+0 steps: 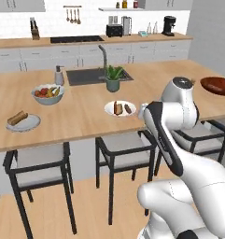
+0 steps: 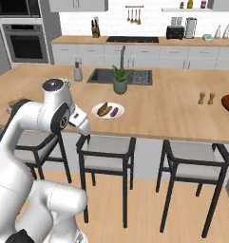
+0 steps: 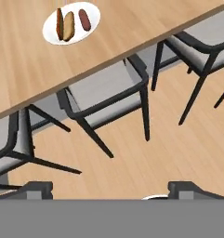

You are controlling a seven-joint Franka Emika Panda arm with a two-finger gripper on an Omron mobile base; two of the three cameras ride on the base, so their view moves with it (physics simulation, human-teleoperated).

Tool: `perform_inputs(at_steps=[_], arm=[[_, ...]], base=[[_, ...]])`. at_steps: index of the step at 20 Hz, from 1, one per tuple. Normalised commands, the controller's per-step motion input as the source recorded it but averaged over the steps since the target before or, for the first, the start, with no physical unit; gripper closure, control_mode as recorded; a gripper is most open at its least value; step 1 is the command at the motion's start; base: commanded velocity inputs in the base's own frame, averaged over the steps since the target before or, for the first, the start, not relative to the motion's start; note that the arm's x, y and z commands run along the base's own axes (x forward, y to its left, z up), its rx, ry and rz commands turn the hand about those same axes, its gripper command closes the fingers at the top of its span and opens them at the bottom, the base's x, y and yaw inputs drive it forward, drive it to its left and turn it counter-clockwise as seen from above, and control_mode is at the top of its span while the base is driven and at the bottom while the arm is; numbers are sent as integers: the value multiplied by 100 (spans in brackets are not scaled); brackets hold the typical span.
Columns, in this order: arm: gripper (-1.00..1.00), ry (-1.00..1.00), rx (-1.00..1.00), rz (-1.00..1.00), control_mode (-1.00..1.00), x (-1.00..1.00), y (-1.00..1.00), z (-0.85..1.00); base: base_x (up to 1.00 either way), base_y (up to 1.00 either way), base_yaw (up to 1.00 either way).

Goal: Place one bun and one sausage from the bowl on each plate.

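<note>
Only one plate appears fully served, so the open, empty end effector (image 3: pixel 111 193) seemingly still needs to fetch a sausage from the bowl for the other.

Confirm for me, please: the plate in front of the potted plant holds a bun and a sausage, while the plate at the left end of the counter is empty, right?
Not quite. The plate at the left end is not empty: the left base view shows a bun lying on it. The rest holds: the plate in front of the potted plant does carry a bun and a sausage, as the hand view shows.
</note>
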Motion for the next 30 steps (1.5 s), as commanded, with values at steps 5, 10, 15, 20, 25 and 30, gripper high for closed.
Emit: perform_inputs(at_steps=[5, 10, 15, 20, 25, 30], arm=[[-100, 0, 0, 0, 100, 0, 0, 0], [-100, 0, 0, 0, 100, 0, 0, 0], [-100, 0, 0, 0, 100, 0, 0, 0], [-100, 0, 0, 0, 100, 0, 0, 0], [-100, 0, 0, 0, 100, 0, 0, 0], [-100, 0, 0, 0, 100, 0, 0, 0]], base=[[22, -100, 0], [26, -100, 0], [31, -100, 3], [42, -100, 9], [63, -100, 22], [47, -100, 25]])
